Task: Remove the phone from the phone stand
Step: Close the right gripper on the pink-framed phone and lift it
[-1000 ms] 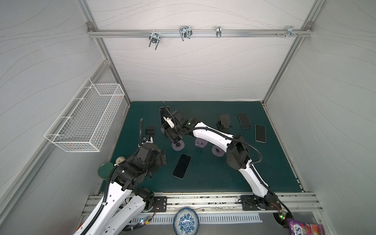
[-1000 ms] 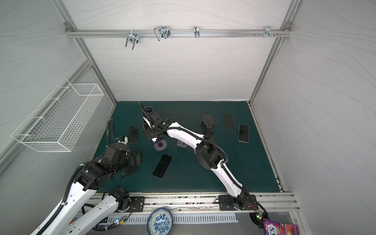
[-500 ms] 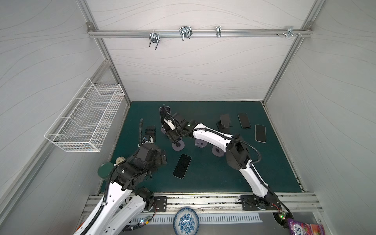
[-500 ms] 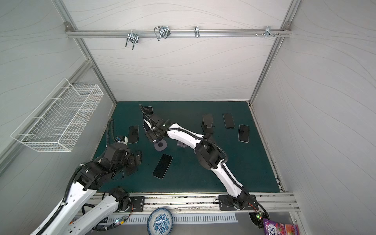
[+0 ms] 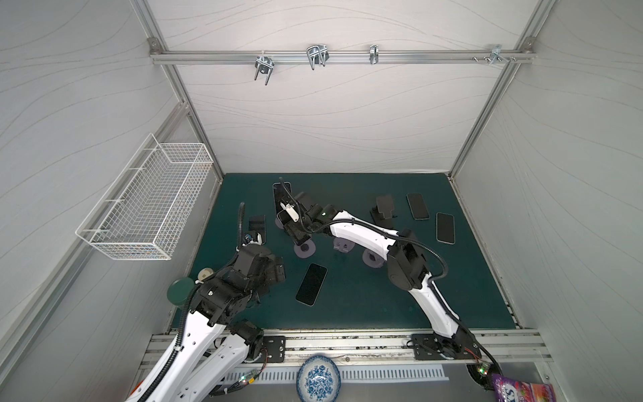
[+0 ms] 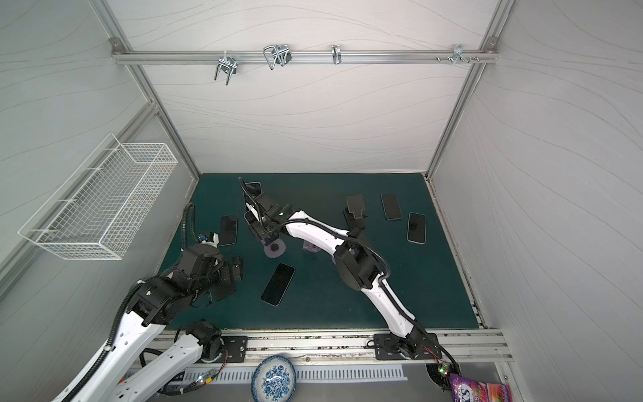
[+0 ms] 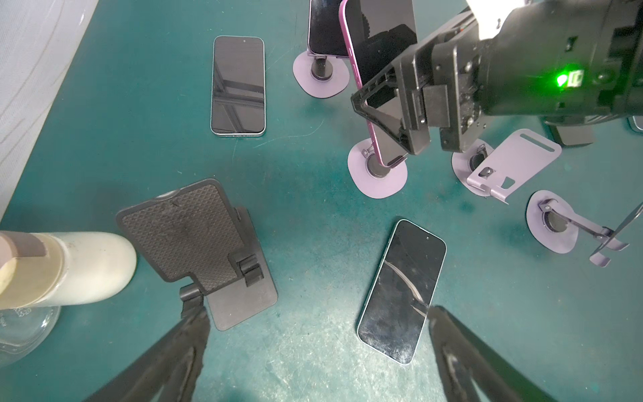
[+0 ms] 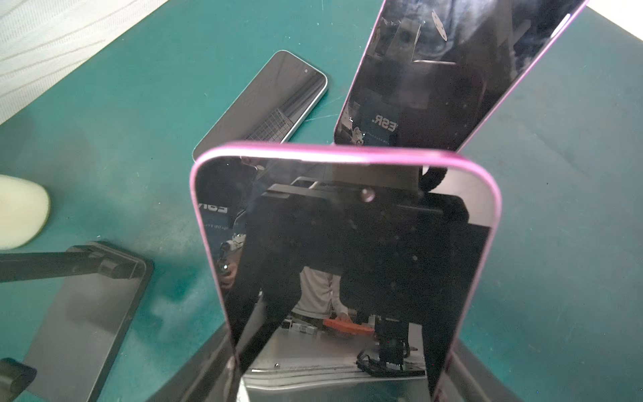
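Right gripper now snug around phone

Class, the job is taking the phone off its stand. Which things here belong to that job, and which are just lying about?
Belongs to the job:
pink-edged phone; its purple stand; right hand gripping it.

Lying about:
phones lying flat; second propped phone, not being handled; black stand; empty purple stands; cream bottle; patterned bowl; wire basket.
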